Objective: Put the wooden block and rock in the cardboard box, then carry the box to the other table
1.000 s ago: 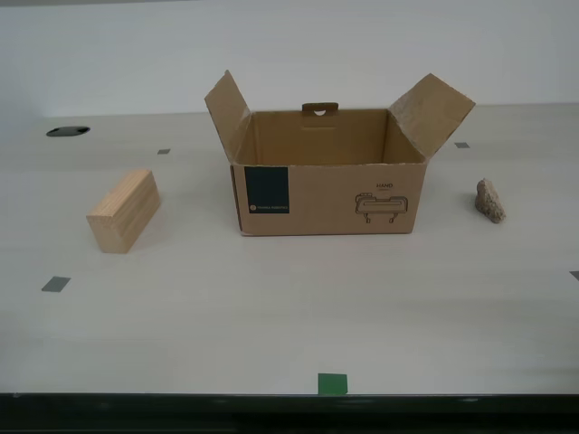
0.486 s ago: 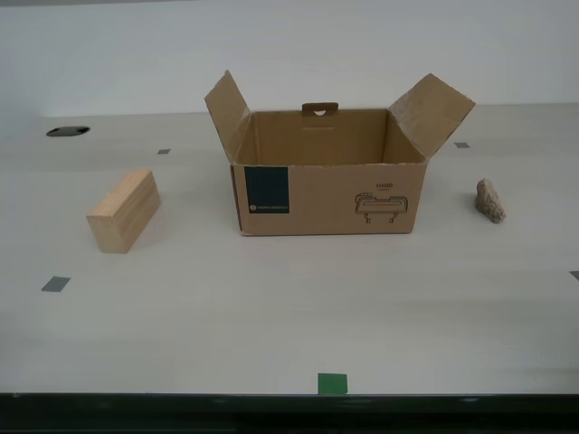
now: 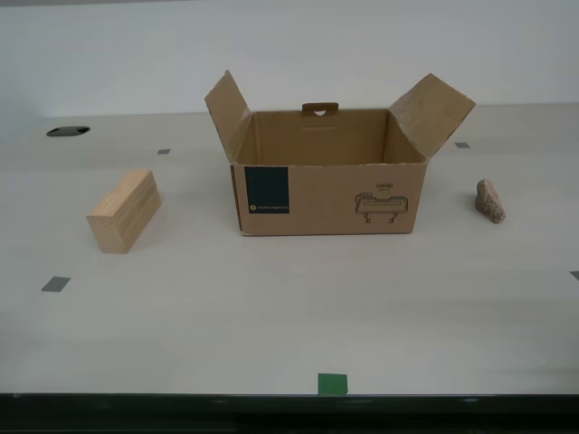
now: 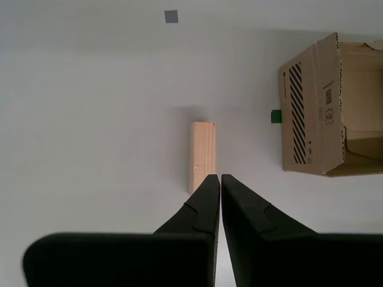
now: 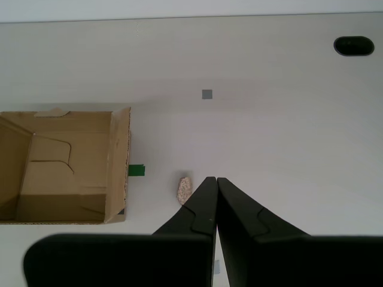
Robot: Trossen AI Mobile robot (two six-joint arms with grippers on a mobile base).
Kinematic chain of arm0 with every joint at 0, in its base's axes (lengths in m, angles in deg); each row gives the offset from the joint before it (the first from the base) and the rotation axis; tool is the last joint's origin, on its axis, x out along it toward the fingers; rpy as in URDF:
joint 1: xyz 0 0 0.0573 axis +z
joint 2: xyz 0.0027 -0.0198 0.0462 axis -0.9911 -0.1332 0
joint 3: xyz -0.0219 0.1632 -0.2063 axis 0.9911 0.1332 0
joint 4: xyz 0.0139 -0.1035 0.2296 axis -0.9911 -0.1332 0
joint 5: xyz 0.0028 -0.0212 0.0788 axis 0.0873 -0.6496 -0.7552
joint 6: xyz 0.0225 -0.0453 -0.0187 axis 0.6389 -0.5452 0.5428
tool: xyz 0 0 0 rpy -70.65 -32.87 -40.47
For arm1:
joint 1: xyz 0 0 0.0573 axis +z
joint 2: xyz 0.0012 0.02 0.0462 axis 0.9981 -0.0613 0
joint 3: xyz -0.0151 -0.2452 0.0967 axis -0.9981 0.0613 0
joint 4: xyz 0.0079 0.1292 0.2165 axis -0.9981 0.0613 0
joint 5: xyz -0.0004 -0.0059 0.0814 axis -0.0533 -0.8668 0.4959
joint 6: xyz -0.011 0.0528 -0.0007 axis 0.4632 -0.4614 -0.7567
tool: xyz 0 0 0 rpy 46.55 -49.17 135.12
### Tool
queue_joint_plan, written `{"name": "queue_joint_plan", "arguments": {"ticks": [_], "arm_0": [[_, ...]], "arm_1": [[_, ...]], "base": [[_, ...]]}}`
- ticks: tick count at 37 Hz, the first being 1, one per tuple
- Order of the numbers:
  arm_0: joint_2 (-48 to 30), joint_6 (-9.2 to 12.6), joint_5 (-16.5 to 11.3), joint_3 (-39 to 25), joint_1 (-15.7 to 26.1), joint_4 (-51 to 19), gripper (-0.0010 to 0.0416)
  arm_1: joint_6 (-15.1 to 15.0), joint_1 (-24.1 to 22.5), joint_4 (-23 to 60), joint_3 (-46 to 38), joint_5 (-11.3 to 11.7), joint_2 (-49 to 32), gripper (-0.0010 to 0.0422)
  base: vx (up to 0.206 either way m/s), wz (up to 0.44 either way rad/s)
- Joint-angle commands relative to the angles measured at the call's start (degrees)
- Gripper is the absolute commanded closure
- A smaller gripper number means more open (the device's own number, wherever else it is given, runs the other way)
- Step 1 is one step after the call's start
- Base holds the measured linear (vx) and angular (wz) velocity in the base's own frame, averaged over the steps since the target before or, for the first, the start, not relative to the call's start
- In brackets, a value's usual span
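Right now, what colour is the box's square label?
Dark teal label on the cardboard box; exterior view.

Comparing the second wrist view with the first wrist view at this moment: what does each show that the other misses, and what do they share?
Only the second wrist view shows the wooden block and my second gripper, jaws closed with nothing between them. Only the first wrist view shows the rock, a dark hole in the tabletop, and my first gripper, likewise closed and empty. Both show the open cardboard box, a green tape mark beside it, and a grey mark.

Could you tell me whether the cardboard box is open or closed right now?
Open: the cardboard box has both side flaps raised outward, exposing its interior.
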State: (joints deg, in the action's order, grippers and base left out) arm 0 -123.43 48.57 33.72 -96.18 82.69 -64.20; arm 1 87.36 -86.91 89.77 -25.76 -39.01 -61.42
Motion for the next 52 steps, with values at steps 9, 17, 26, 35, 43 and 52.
{"name": "queue_joint_plan", "arguments": {"ticks": [9, 17, 26, 35, 43, 52], "arm_0": [[0.0, 0.2, 0.0, 0.0, 0.0, 0.0, 0.0406], [-0.1, 0.2, 0.0, 0.0, 0.0, 0.2, 0.0406], [-0.1, 0.2, 0.0, 0.2, 0.1, 1.2, 0.0406], [-0.1, 0.2, 0.0, 2.1, 0.1, 0.7, 0.0403], [-0.1, 0.2, 0.0, 2.8, 0.1, 0.6, 0.0403], [-0.1, 0.2, 0.0, 2.8, 0.1, 0.6, 0.0402]], "arm_1": [[-0.2, 0.0, -0.1, -0.1, -0.3, 0.0, 0.0412], [0.6, 0.0, -0.9, -0.1, -0.3, 0.0, 0.0412], [1.3, 0.0, -0.7, -0.1, -0.3, 0.0, 0.0411], [1.3, 0.0, -0.5, -0.1, -0.3, 0.1, 0.0349], [1.3, 0.0, -0.6, -0.1, -0.3, 0.1, 0.0258], [2.0, 0.0, -0.6, -0.1, -0.3, 0.1, 0.0141]], "base": [[0.0, 0.0], [0.0, 0.0], [0.0, 0.0], [0.0, 0.0], [0.0, 0.0], [0.0, 0.0]]}}
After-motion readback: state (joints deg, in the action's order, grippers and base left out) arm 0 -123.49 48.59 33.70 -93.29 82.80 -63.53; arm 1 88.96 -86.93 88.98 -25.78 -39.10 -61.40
